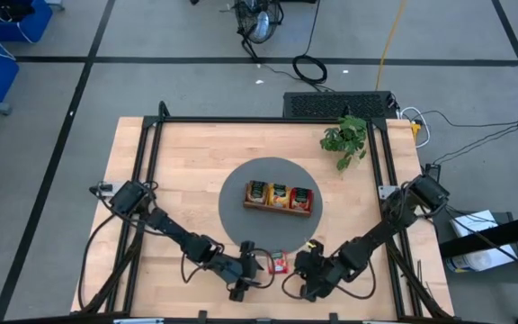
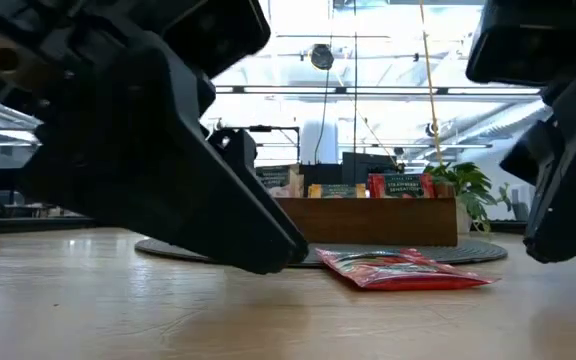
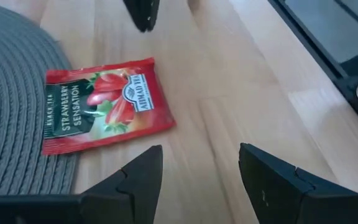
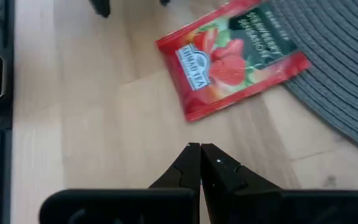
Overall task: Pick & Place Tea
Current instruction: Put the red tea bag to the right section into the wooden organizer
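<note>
On the wooden table (image 1: 196, 162), a red strawberry sachet (image 3: 104, 103) lies flat.

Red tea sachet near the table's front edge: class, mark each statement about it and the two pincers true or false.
1. The red tea sachet lies flat, partly over the grey mat. True.
2. The left pincer grips the sachet. False: it is open and holds nothing.
3. The right pincer is shut. True.
4. The wooden tray stands on bare wood. False: it sits on the mat.
</note>
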You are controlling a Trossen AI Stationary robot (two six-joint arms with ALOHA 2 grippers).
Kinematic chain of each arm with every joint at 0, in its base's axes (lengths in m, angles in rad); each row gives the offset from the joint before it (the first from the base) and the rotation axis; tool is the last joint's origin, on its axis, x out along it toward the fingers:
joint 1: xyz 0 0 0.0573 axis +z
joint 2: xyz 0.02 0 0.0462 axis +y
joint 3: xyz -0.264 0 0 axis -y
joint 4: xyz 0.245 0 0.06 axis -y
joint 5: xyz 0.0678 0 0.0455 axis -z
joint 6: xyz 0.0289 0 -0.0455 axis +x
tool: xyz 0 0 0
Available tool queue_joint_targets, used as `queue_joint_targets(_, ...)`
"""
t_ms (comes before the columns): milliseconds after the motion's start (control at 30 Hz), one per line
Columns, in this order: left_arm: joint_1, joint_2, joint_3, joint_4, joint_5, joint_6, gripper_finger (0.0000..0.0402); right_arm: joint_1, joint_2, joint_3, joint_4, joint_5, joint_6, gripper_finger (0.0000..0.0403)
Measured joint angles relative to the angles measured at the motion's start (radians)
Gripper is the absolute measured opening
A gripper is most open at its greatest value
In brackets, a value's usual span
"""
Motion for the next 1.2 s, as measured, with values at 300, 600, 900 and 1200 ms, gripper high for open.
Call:
queue_joint_targets(300,0.019,0.000,0.000,-0.001,0.036,-0.072,0.0214,-0.027,0.101,-0.041,0.203,0.021,-0.011,0.0000)
queue_joint_targets(600,0.019,0.000,0.000,0.001,0.016,-0.059,0.0214,-0.062,0.156,-0.043,0.392,-0.013,-0.141,0.0000)
queue_joint_targets(900,0.021,0.000,0.000,-0.014,0.001,-0.046,0.0214,-0.062,0.157,-0.044,0.420,-0.023,-0.161,0.0000)
queue_joint_targets(1200,0.039,0.003,0.002,-0.120,-0.004,-0.074,0.0214,-0.058,0.056,-0.045,0.452,-0.100,-0.188,0.0000)
